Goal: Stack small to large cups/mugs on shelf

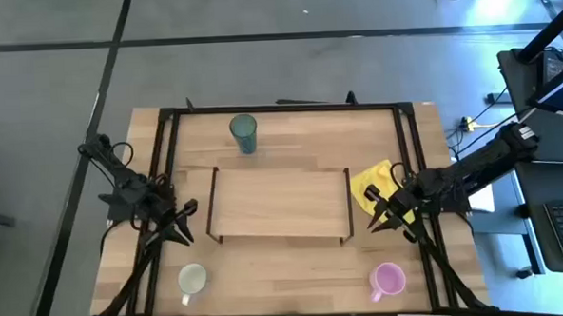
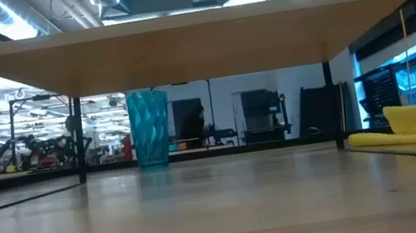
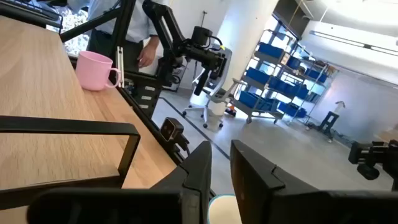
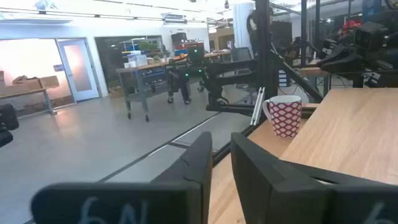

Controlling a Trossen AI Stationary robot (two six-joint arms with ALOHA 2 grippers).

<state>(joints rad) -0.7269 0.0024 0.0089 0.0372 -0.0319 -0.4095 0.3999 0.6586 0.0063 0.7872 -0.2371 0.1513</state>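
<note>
The shelf (image 1: 279, 204) stands mid-table on thin black legs; the low view looks under its board (image 2: 181, 50). The teal tumbler (image 1: 243, 133) stands upright on the table behind the shelf (image 2: 150, 128). The cream-white mug (image 1: 192, 279), red-patterned on its side (image 4: 286, 115), stands near the front left. The pink mug (image 1: 388, 280) stands near the front right (image 3: 96, 70). My left gripper (image 1: 182, 224) hovers left of the shelf and my right gripper (image 1: 384, 218) right of it. Both are empty, with a narrow gap between the fingers.
A yellow cloth (image 1: 378, 184) lies on the table at the shelf's right end, beside my right gripper (image 2: 410, 124). A black frame (image 1: 167, 163) runs along the table's edges. A person (image 3: 143, 37) stands beyond the table in the left wrist view.
</note>
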